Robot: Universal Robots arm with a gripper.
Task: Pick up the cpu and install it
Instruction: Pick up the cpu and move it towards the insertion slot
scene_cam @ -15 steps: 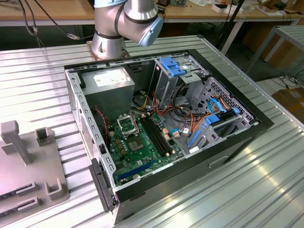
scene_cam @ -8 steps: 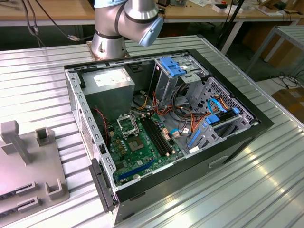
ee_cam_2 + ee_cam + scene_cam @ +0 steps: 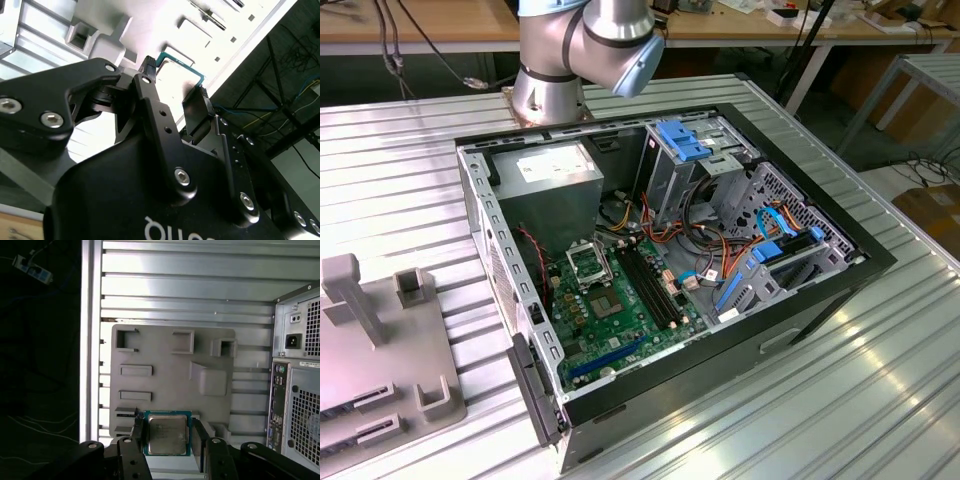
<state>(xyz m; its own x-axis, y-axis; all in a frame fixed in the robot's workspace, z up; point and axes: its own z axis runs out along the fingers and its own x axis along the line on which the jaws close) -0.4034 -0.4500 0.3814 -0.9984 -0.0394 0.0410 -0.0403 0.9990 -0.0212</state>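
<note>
Right now, in the exterior view, the arm is standing behind the open computer case. Its green motherboard is lying flat inside with the black-framed socket facing up. The grey tray is sitting close beside the case, toward the exterior view's left.

In the first wrist view the gripper is pinching the cpu by two opposite edges, one of the fingers pressing on each side. The chip is hanging clear above the tray, its silver top facing the camera. Being nearly square, it is offering no long axis to speak of. What is counting is that the socket is lying off to one side, inside the case whose rear panel is showing beside the tray. Faint print is showing on the metal top, too small to make out.

In the second wrist view the chip's green rim is showing between the two black fingertips, and white lettering on the gripper body is running out of frame
</note>
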